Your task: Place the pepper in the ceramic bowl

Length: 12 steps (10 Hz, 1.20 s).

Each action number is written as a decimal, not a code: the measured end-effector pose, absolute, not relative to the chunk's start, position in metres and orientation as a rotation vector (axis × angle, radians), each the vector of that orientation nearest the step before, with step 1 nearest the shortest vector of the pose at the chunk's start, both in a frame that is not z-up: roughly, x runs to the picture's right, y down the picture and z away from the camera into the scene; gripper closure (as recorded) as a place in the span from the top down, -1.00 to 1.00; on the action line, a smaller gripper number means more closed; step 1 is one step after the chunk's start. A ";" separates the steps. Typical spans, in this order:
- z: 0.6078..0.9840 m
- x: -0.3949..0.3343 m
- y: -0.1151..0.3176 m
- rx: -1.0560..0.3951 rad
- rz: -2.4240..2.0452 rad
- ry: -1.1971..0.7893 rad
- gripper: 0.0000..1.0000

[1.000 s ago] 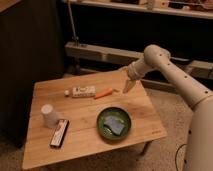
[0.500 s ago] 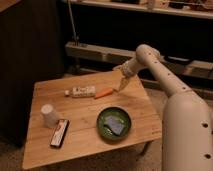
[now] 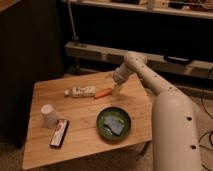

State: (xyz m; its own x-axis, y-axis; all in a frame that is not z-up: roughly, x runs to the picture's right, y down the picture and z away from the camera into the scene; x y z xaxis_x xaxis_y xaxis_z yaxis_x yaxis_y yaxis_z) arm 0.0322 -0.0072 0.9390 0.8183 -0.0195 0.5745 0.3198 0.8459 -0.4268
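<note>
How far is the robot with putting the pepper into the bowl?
Done: nothing yet; the pepper lies on the table beside the white tube, outside the bowl. In hand: the gripper hangs low, close beside the pepper. Left: grasp it, lift it, carry it to the bowl, release.

Single cam, mounted high, angled down over the arm onto the whole counter, mid-range; gripper near frame centre.

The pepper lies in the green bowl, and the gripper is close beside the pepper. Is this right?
Not quite. The pepper is not in the bowl; it lies on the table beside the white tube. The gripper is indeed close beside the pepper, as the camera view shows.
</note>
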 end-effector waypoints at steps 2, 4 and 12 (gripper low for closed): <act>0.956 0.030 0.005 -0.574 -0.191 -0.556 0.60; 0.970 0.030 0.011 -0.583 -0.167 -0.529 0.60; 0.990 0.024 0.014 -0.625 -0.110 -0.503 -0.66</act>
State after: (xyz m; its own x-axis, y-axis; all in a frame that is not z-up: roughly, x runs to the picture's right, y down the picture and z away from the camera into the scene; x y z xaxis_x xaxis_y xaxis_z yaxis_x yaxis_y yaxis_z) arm 0.0239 0.0137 0.9896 0.8748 0.0504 0.4819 0.2468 0.8096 -0.5326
